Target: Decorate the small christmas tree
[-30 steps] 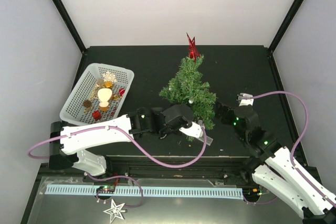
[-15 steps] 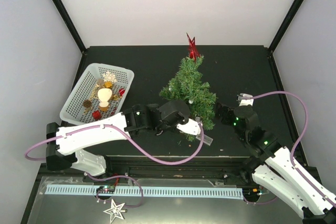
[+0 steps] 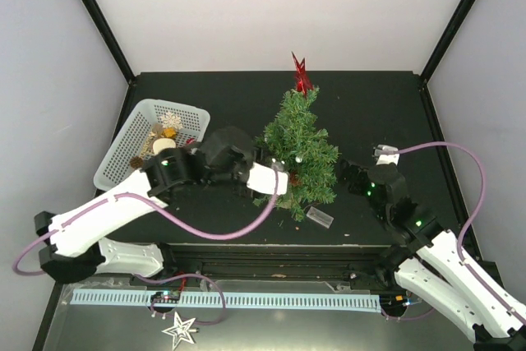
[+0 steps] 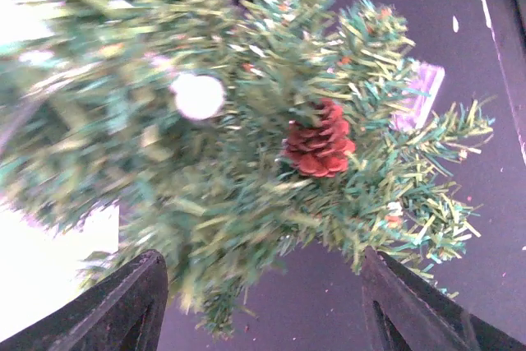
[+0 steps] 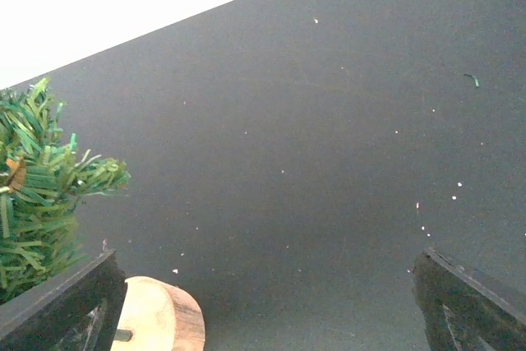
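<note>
small christmas tree [image 3: 300, 147] | green | red star [image 3: 301, 74] atop | red pinecone [image 4: 319, 139] hung

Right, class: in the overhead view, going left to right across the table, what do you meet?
White plastic lattice basket → small dark-green bristly christmas tree → black right gripper.

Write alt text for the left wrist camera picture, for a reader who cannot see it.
A red-brown pine cone sits among the branches of the small christmas tree, near a white ball. The left gripper is open at the picture's bottom, holding nothing.
</note>
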Robot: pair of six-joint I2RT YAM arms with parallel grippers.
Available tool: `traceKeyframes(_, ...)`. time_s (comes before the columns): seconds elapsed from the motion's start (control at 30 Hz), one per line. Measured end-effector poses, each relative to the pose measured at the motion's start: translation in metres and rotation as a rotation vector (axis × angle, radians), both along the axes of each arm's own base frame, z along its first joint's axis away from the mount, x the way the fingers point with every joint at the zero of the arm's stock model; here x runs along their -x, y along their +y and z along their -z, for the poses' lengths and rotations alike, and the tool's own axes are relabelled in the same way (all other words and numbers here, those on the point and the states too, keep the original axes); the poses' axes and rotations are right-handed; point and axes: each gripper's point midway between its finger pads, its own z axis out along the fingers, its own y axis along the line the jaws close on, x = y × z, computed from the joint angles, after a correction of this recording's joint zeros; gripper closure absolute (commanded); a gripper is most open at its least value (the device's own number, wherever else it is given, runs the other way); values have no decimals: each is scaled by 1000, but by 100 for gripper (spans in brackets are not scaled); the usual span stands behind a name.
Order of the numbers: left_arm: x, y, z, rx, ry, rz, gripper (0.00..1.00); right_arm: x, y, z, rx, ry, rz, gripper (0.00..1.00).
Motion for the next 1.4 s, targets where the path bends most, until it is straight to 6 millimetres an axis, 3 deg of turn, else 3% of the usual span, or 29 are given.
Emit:
traceKeyframes(0.1,-7,18,-24,106,41,-36,33,0,-1,-5,0,-7,5,4)
traceKeyframes(0.27,-30,75,-60,292,63,-196,34,-1,-6,-11,35,-13,19,4)
traceKeyframes(0.4,-47,120,-56,368,74,-362,37,-3,-11,-19,63,-35,34,4)
traceKeyframes(0.6,-81,164,3,388,221,-598,36,-8,-7,-14,81,-21,30,4)
traceKeyframes(0.93,-167,277,84,484,450,-1040,42,-9,-4,11,106,7,9,4)
traceKeyframes(1.07,-182,295,126,449,557,-1114,46,-10,-1,13,101,8,3,4)
traceKeyframes(1.2,-189,297,164,405,666,-1137,59,-13,3,20,111,33,-7,4)
traceKeyframes(1.4,-195,302,202,367,755,-1161,63,-16,5,31,133,74,-11,4)
